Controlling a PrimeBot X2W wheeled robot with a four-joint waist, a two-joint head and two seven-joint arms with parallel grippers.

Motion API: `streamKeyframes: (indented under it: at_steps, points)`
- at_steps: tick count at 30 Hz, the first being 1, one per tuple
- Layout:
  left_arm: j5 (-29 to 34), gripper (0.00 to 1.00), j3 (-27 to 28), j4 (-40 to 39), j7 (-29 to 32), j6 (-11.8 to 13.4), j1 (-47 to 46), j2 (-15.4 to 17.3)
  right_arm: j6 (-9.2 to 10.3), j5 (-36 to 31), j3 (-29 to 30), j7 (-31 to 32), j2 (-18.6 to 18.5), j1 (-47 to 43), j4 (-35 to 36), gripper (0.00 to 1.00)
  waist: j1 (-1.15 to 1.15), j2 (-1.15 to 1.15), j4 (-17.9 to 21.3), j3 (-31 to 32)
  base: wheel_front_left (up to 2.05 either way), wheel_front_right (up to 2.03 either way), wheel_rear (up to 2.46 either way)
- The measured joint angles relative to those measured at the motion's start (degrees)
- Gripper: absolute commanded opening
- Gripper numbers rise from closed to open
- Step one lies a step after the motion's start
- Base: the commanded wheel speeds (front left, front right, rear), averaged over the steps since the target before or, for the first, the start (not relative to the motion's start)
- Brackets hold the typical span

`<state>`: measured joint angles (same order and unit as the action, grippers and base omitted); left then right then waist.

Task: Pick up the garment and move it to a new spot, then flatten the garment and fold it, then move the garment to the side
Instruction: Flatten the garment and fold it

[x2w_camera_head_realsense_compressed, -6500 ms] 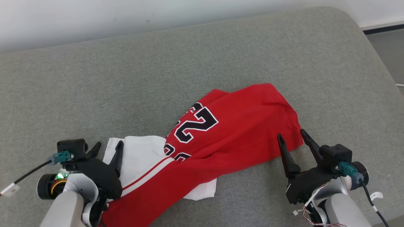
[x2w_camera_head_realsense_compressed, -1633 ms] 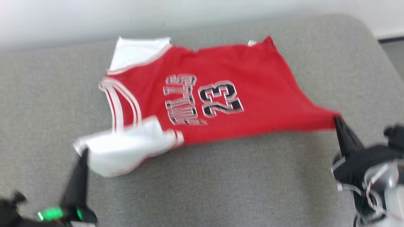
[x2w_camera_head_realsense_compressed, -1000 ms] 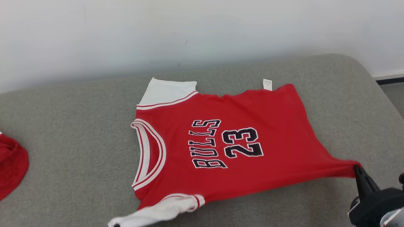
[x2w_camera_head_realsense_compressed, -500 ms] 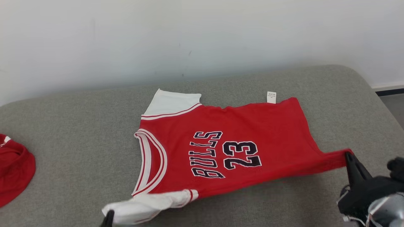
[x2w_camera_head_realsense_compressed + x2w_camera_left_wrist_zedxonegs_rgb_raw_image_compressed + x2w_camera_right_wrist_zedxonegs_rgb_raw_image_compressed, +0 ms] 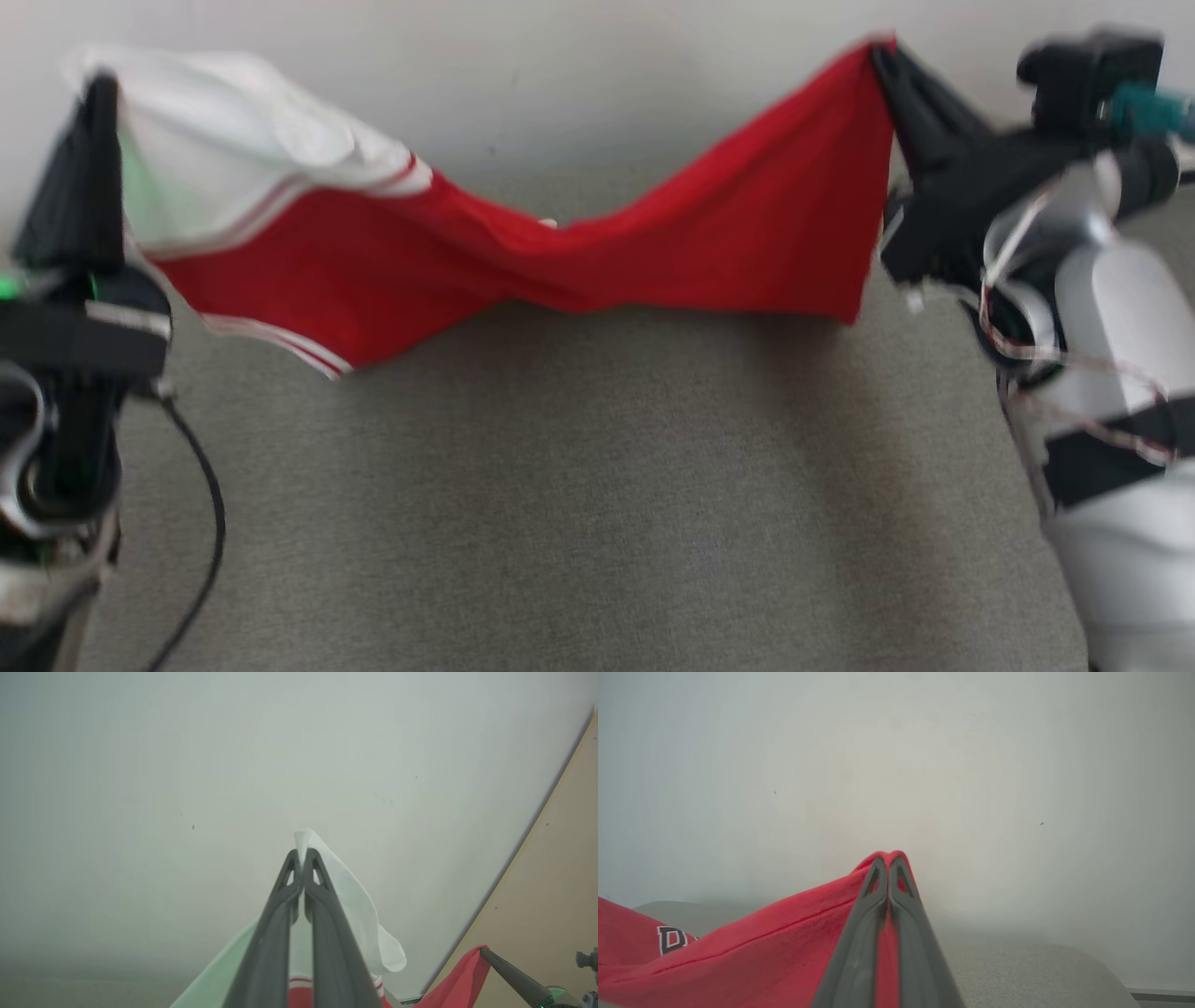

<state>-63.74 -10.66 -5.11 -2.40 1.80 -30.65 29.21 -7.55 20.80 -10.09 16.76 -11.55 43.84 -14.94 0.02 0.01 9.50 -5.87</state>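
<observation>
A pale wall (image 5: 579,84) is standing behind a grey padded surface (image 5: 597,504). The red and white garment (image 5: 672,243) is hanging in the air above that surface, stretched sideways and sagging in the middle. The left tool (image 5: 98,89) is pinching the white sleeve corner, jaws clamped together. The right tool (image 5: 882,56) is likewise gripping a red hem corner, its jaws pressed tight.
</observation>
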Motion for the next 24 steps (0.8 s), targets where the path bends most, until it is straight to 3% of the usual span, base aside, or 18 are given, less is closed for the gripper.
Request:
streamKeyframes:
  at_steps: [7,13,18,24]
  points:
    - [4.0,0.00,-2.7,6.3,2.1,-0.2,-15.8,-0.2,0.00,1.6,-4.5,-7.0,-0.8,15.9,-11.1,0.00,0.00,0.00,1.7,-5.4,0.00,0.00,0.00]
    - [8.5,0.00,-3.4,10.7,2.2,0.7,-29.1,0.2,0.00,2.9,-3.9,-12.9,1.1,26.6,-19.1,0.00,0.00,0.00,3.2,-11.7,0.00,0.00,0.00]
    - [13.7,0.00,-2.0,13.1,-1.7,1.7,-39.1,2.1,0.00,4.1,1.5,-18.1,4.6,32.8,-25.1,0.00,0.01,0.01,4.4,-16.6,0.00,0.00,0.00]
    - [18.0,0.00,-1.3,14.3,-8.3,-1.0,-48.9,2.9,0.00,1.5,7.1,-27.7,7.1,40.0,-28.6,0.00,0.00,0.01,6.1,-21.6,0.00,0.00,0.00]
